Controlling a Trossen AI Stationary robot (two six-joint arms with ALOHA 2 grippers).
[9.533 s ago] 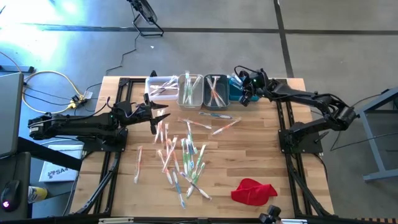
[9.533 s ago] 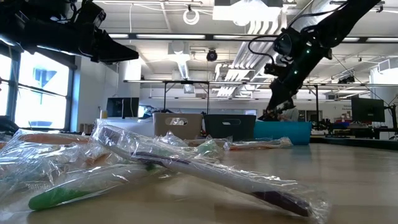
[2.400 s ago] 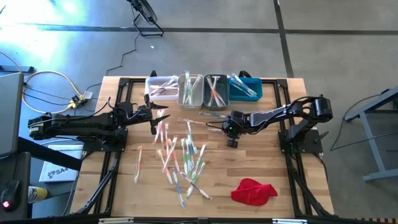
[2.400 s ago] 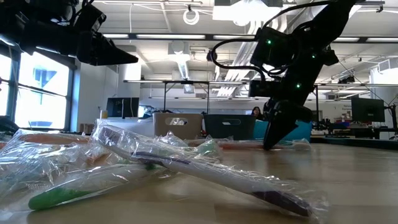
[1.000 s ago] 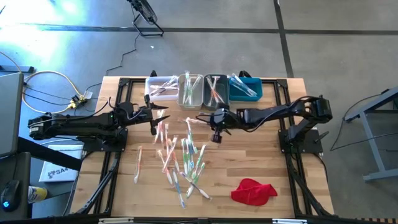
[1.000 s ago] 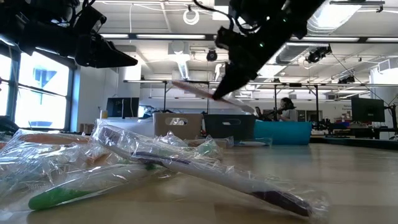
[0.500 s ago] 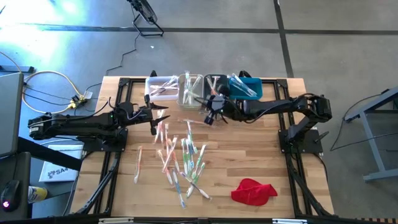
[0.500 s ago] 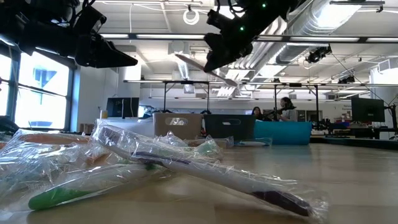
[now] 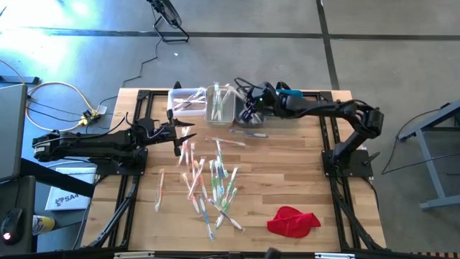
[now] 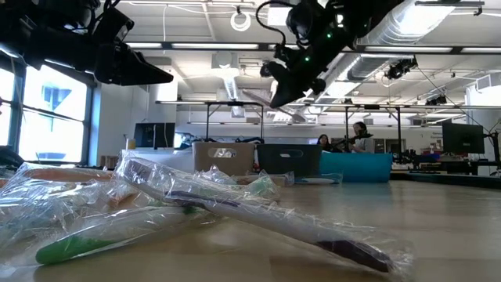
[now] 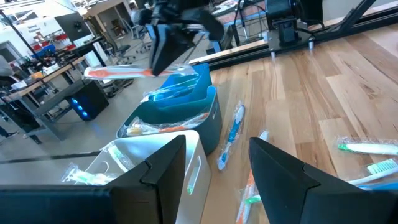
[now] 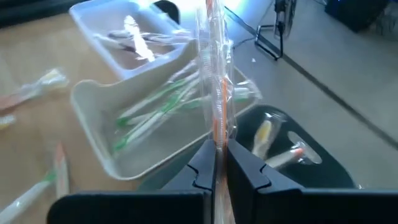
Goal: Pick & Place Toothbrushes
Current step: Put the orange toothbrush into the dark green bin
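Observation:
Several wrapped toothbrushes [image 9: 208,180] lie in a loose pile on the wooden table. My right gripper [image 9: 249,110] hovers above the bins at the far edge, shut on an orange toothbrush in a clear wrapper [image 12: 214,81]. The toothbrush also shows in the left wrist view [image 11: 118,73] and the low view [image 10: 266,100]. Below it are the beige bin [image 12: 143,118] with green brushes and the grey bin [image 12: 280,149] with orange ones. My left gripper [image 9: 183,134] is open and empty, above the table at the pile's far left. My right gripper pinches the wrapped orange toothbrush near one end [image 12: 216,146] between its two fingers. The fingers [image 11: 165,56] point down and lie across it. The toothbrush sticks out sideways, roughly level, lifted clear above the bins.
Four bins stand in a row at the far edge: white [image 9: 185,101], beige [image 9: 219,104], grey [image 9: 248,97] and blue [image 9: 287,101], each holding toothbrushes. A red cloth [image 9: 293,220] lies at the near right. Bare wood lies right of the pile.
My right gripper has risen from above the middle of the table and gone toward the far edge, carrying the orange toothbrush clear of the table to above the bins. It has stayed shut on it.

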